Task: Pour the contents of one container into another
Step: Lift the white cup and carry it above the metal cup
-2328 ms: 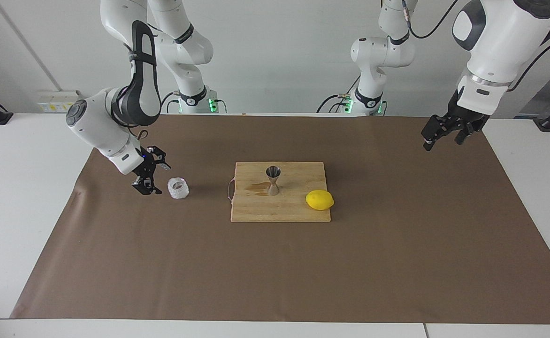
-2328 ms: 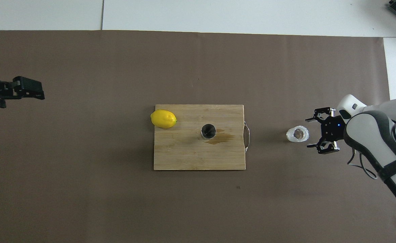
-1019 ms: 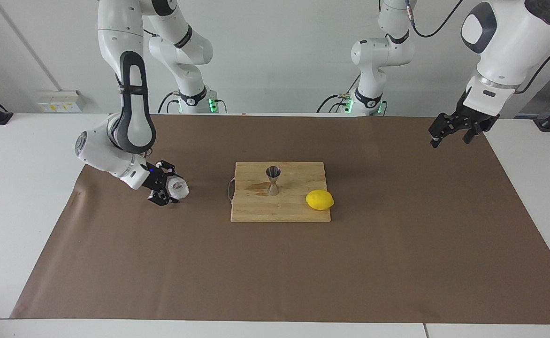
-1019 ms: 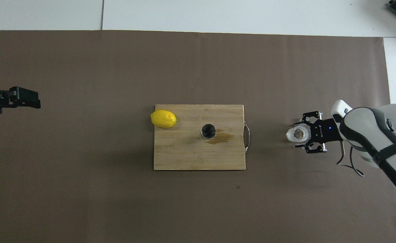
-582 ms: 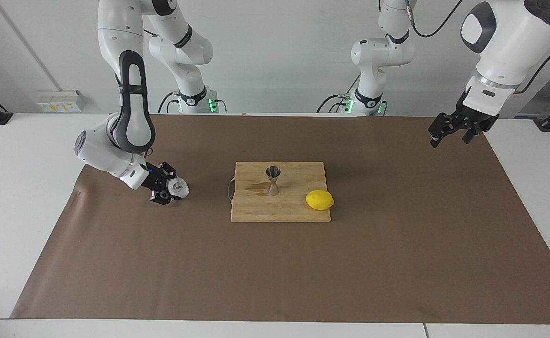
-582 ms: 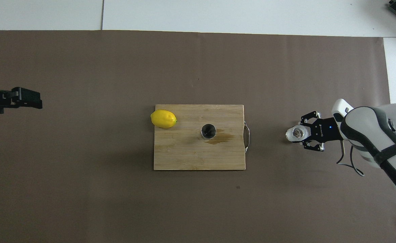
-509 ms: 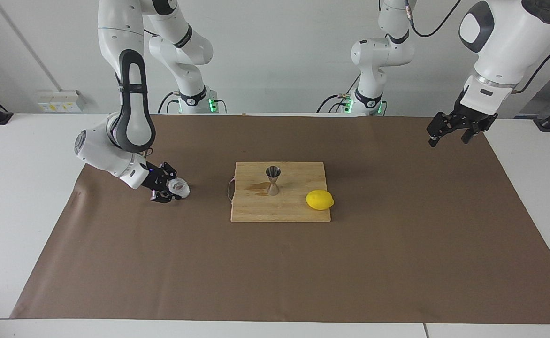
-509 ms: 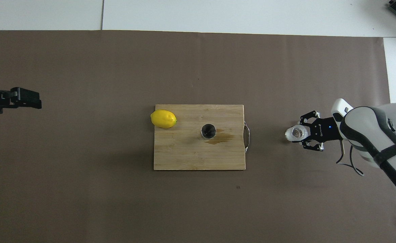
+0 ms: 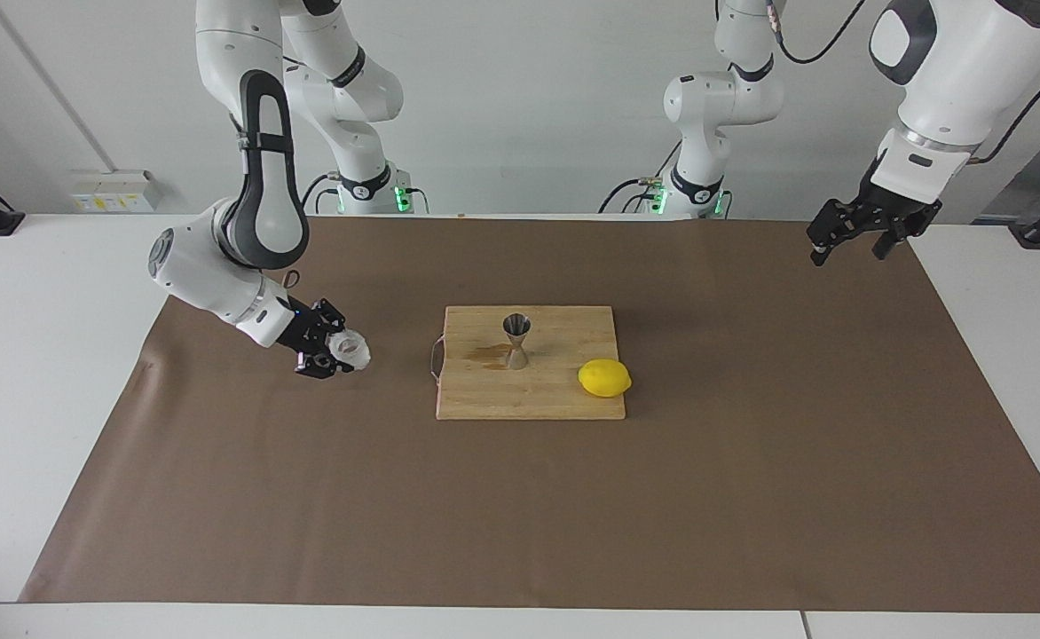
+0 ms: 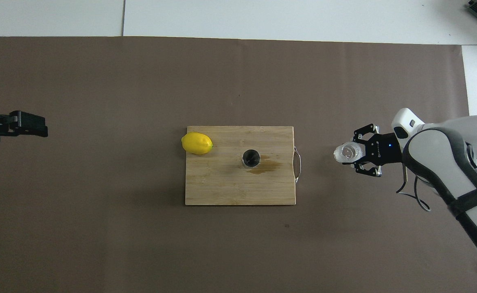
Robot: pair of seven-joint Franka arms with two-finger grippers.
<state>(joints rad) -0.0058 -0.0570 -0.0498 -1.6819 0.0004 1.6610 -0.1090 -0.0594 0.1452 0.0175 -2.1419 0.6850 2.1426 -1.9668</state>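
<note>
The right gripper (image 9: 335, 353) is clamped on the glass cup (image 9: 349, 349), seemingly just clear of the brown mat (image 9: 520, 497), beside the cutting board (image 9: 529, 399). The steel jigger (image 9: 516, 341) stands upright on that board near a lemon (image 9: 604, 378). The left gripper (image 9: 857, 232) waits with its fingers apart over the mat's edge.

jigger (image 9: 516, 340) on board (image 9: 564, 399) | lemon (image 9: 604, 378) on board, beside jigger

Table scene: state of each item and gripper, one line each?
glass cup: upright, gripped by right gripper, carried toward board.
jigger: upright on cutting board, beside a stain.
lemon: lying at board's edge.
left gripper: open, waiting over mat.
</note>
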